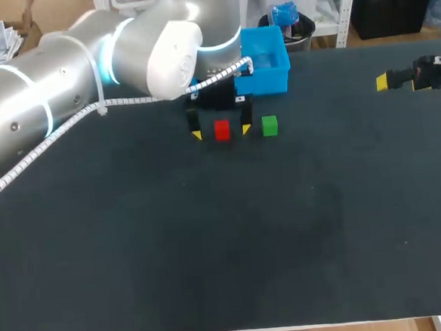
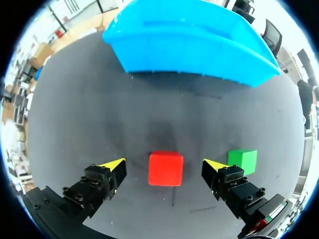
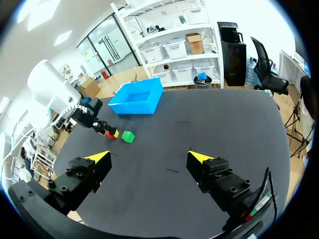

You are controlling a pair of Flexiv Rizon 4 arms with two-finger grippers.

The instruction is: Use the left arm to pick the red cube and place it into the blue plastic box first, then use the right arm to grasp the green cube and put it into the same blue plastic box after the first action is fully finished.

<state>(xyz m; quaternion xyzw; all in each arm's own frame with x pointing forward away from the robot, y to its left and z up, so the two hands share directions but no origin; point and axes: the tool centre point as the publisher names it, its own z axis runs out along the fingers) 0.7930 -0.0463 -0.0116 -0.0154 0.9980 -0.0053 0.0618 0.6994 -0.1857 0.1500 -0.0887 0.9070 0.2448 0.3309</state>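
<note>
The red cube rests on the dark table between the spread yellow tips of my left gripper, which is open and not touching it. From the left wrist the red cube lies between the fingers of that gripper, and the green cube sits just outside one finger. The green cube stands right of the red one. Behind them is the blue plastic box, also seen as the blue box ahead of the left gripper. My right gripper hovers open at the far right; the right gripper holds nothing.
From the right wrist, the blue box, the green cube and my left arm lie far ahead. The dark table stretches wide in front of the cubes.
</note>
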